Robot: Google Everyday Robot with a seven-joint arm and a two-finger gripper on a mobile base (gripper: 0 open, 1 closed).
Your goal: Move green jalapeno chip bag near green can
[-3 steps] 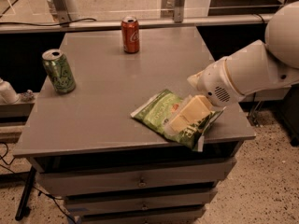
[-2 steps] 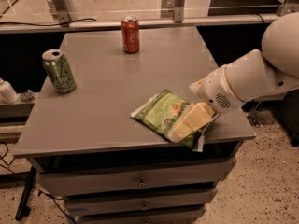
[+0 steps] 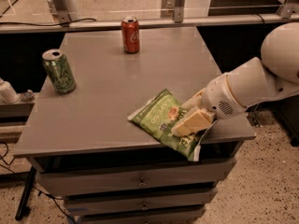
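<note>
The green jalapeno chip bag (image 3: 156,118) lies flat at the near right corner of a grey table (image 3: 107,92). Its near end pokes just past the table's front edge, and its white lettering faces up.

The gripper (image 3: 186,119) rests on the right-hand part of the bag, its cream-coloured end pressed against the foil. From where I stand I cannot tell whether it is clamped on the bag or merely lying on it. The robot's white arm (image 3: 247,85) reaches in from the right edge of the scene. It slopes down and leftward from a large rounded joint to a wrist that hangs just above the table's right side, so the gripper points left and slightly toward the near edge.

The green can (image 3: 59,71) stands upright by the table's left edge, well apart from the bag, with bare tabletop between them. A red cola can (image 3: 130,34) stands upright near the far edge, toward the middle. Drawers (image 3: 140,183) fill the table's front below the top, and a dark cable (image 3: 9,148) trails on the speckled floor at near left.
</note>
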